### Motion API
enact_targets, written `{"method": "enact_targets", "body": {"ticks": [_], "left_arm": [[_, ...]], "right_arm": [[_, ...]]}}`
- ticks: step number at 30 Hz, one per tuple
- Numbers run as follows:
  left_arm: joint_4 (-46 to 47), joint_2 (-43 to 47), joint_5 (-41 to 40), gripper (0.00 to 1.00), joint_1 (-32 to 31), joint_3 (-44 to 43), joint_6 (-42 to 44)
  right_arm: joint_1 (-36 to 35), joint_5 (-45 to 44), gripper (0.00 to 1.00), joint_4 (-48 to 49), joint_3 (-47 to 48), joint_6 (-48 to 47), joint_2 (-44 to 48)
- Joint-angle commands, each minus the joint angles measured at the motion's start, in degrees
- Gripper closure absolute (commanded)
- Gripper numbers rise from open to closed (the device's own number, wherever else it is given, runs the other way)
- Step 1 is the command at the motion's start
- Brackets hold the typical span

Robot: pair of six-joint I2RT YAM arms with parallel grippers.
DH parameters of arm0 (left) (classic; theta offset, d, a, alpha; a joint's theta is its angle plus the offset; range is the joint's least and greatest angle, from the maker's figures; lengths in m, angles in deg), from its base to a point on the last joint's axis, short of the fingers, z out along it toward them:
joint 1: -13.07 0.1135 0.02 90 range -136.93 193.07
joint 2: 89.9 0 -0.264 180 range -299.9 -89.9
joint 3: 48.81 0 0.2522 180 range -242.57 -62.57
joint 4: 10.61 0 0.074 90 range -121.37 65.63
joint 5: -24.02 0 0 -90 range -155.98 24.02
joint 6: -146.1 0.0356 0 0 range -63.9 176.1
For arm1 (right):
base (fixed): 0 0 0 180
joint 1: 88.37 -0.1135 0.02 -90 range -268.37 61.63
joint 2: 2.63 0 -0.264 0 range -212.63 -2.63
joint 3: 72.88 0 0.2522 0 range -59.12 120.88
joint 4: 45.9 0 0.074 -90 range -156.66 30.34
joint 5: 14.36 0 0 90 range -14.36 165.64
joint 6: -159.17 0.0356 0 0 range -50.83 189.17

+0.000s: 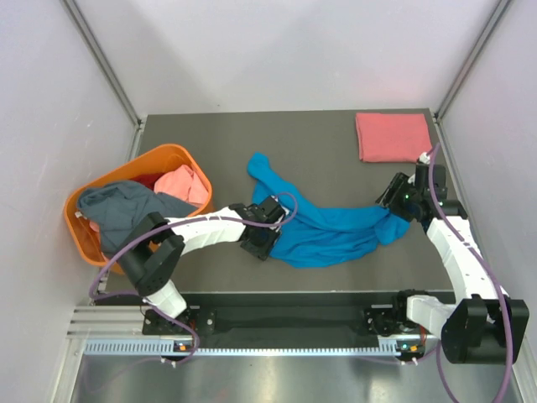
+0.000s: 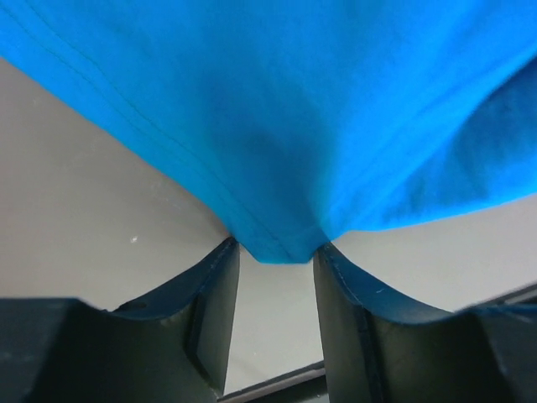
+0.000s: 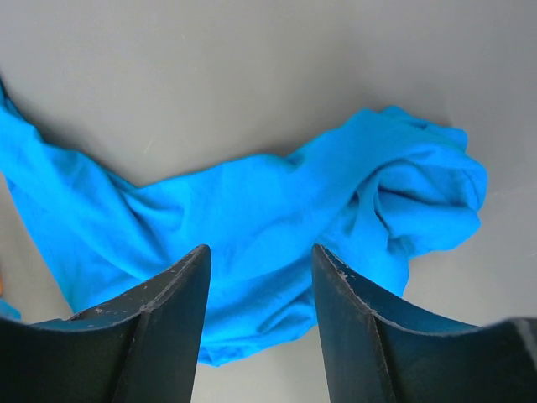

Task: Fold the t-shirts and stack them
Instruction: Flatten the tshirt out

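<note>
Pinches only a hem tip of bright blue t-shirt (image 1: 323, 231), crumpled mid-desk toward front edge, with left gripper (image 2: 277, 245); hangs right gripper (image 3: 260, 256) spread apart, empty, above it. May lose hem if pulled.

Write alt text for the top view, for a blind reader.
A crumpled blue shirt lies between the left claw and right claw. A folded pink shirt sits back right; an orange basket holds clothes, left.

Top camera looks down over the whole worktop (image 1: 294, 134); both wrist cameras view the blue t-shirt (image 1: 327, 231) closely.
</note>
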Motion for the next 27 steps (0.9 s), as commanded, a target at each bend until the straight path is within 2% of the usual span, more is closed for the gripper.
{"method": "enact_targets", "body": {"ticks": [1, 2, 4, 5, 8, 12, 16, 23, 27], "left_arm": [[0.6, -1.5, -4.1, 0.55, -0.1, -2.1, 0.3], [-0.2, -2.3, -5.5, 0.60, -0.2, -2.8, 0.3], [-1.5, -3.0, -7.2, 0.82, -0.2, -3.6, -0.1], [-3.1, -3.0, -7.9, 1.00, -0.1, -4.8, -0.3], [-8.0, -1.6, -11.9, 1.00, -0.4, -9.4, -2.5], [-18.1, 2.1, -14.1, 1.00, -0.6, -17.3, -4.1], [-22.8, 5.6, -19.9, 1.00, -0.5, -25.2, -4.4], [-25.9, 5.7, -32.1, 1.00, 0.2, -39.0, -3.6], [-26.4, 2.2, -31.8, 1.00, 1.4, -45.8, -2.3]], "right_arm": [[0.3, 1.0, 0.48, 1.8, -0.5, -0.5, 0.5], [0.3, 1.3, 0.48, 1.7, -0.4, -0.6, 0.6], [0.3, 1.8, 0.48, 1.8, -0.6, -1.0, 0.7], [0.2, 3.0, 0.48, 1.5, -0.6, -0.9, 1.0], [0.8, 5.0, 0.47, -0.4, -1.0, -0.5, 1.3], [1.2, 1.2, 0.47, -3.3, -2.3, 2.6, 3.1], [1.2, -2.6, 0.48, -1.4, -6.6, 6.5, 6.8], [1.3, -8.9, 0.49, 0.0, -11.5, 8.9, 6.6], [1.7, -13.5, 0.49, 4.2, -16.1, 11.0, 6.9]]}}
